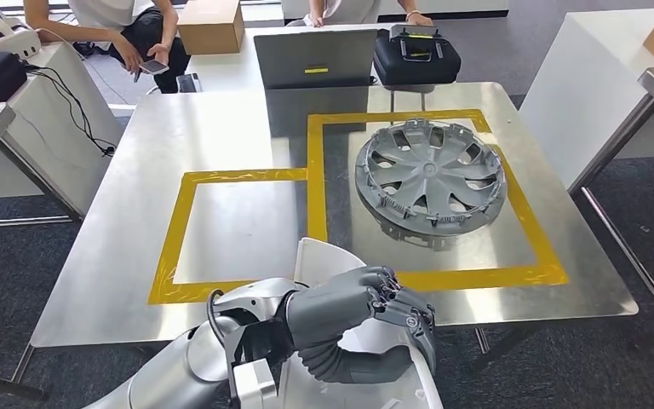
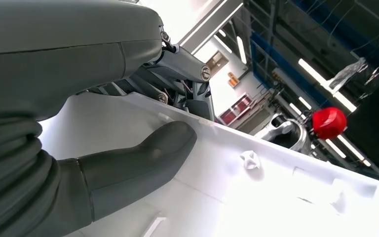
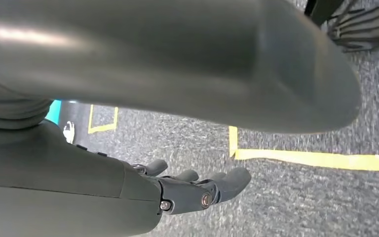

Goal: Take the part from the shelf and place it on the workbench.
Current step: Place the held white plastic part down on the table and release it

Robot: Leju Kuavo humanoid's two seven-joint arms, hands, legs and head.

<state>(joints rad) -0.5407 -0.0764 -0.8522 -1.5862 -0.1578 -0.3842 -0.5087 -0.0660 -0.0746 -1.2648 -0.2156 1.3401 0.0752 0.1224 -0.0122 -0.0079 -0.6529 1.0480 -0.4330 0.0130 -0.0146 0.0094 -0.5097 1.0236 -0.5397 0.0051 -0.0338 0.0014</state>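
The right robot hand (image 3: 197,190) hangs empty, fingers apart, above grey carpet (image 3: 286,197) with yellow tape (image 3: 316,159).

Grey hubcap (image 1: 431,176) inside yellow tape outline (image 1: 315,183), laptop (image 1: 315,57) behind.

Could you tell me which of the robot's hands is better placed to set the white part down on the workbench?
The left hand: it already grips the white part at the workbench's near edge. The right hand hangs over the carpet, holding nothing.
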